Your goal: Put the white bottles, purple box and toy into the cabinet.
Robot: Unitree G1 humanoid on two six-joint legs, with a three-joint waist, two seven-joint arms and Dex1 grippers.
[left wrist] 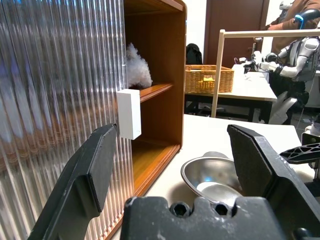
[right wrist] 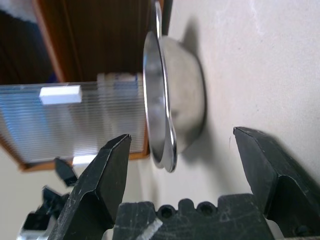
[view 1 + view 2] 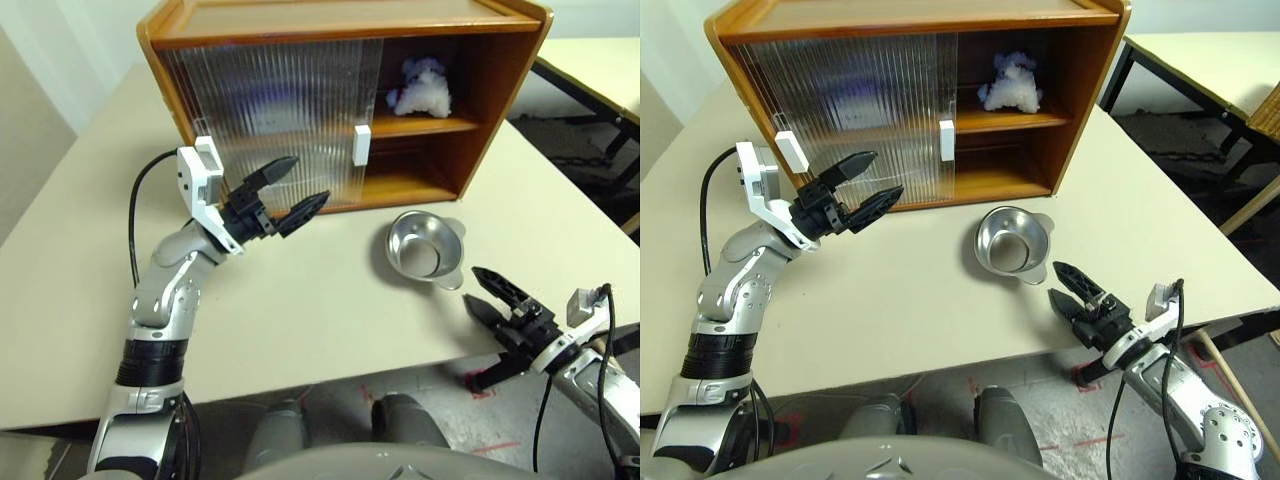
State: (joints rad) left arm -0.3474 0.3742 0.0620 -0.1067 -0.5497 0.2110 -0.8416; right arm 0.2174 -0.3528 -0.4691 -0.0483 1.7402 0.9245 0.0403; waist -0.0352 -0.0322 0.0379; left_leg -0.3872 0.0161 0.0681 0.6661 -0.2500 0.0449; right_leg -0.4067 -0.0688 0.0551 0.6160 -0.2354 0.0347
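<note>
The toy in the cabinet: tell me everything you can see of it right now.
The toy is a small, fluffy white plush, its features too blurred to make out. It sits on the upper shelf of the cabinet, in the open right side, past the edge of the ribbed sliding door, near the front. It rests on the shelf board; nothing else touches it, and both grippers are well away from it.

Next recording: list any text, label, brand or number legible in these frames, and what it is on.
None can be read.
Cabinet, its door handles, the toy and the steel bowl: no print visible.
Shapes behind the ribbed door: blurred by the ribbing, nothing legible.
Left gripper and right gripper: open, no markings.
</note>
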